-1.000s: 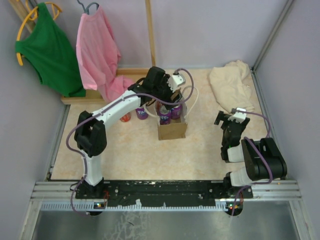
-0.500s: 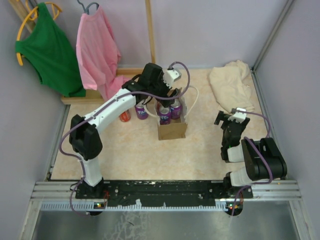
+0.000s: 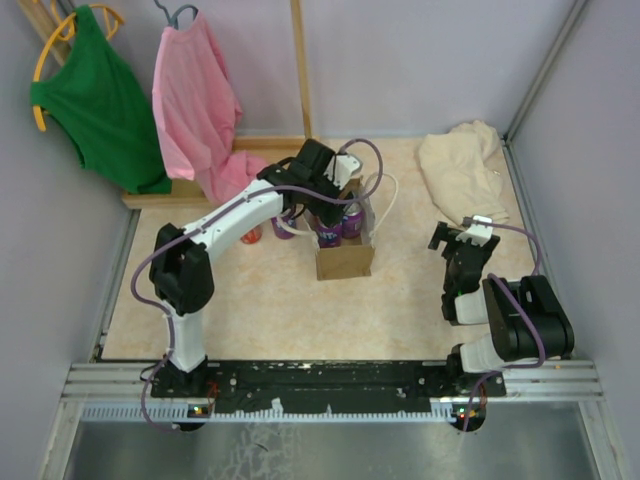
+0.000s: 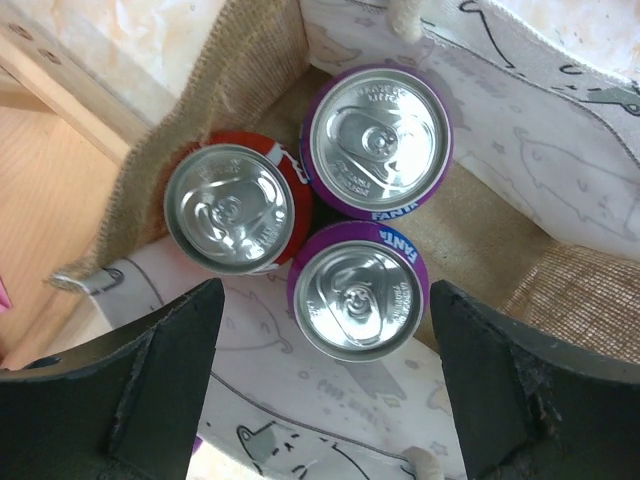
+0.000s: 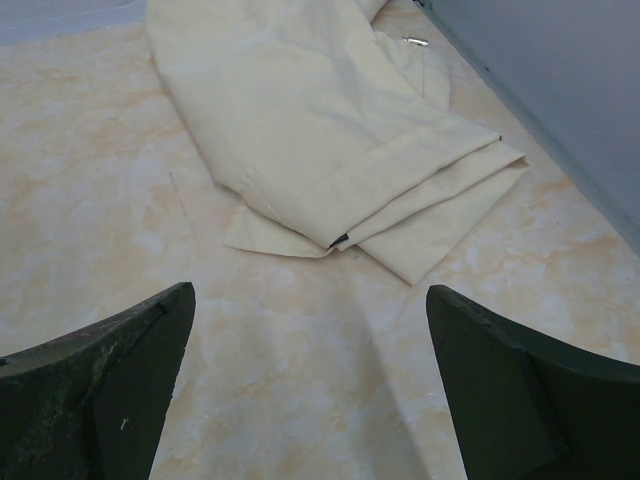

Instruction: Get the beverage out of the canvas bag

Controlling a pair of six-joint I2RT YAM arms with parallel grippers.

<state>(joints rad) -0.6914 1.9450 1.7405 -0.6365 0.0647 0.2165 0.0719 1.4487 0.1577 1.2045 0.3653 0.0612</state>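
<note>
The tan-brown canvas bag (image 3: 344,258) stands upright mid-table with white rope handles (image 3: 386,196). In the left wrist view its burlap wall (image 4: 250,60) and printed white lining enclose three upright cans: a red one (image 4: 228,207) and two purple Fanta cans (image 4: 380,140), (image 4: 358,292). My left gripper (image 3: 325,205) hovers open just above the bag's mouth. In the left wrist view the gripper (image 4: 325,395) has its fingers either side of the nearer purple can, apart from it. My right gripper (image 3: 455,238) is open and empty over the bare table at the right, as its own wrist view (image 5: 310,400) shows.
A red can (image 3: 251,235) and a purple can (image 3: 283,227) stand on the table left of the bag. A cream-beige cloth heap (image 3: 462,170) lies at the back right, also in the right wrist view (image 5: 330,130). Green and pink garments hang at the back left above a wooden ledge (image 3: 160,196).
My left gripper swung slightly left and back, then returned right and down over the bag's mouth. The right arm has not moved.
</note>
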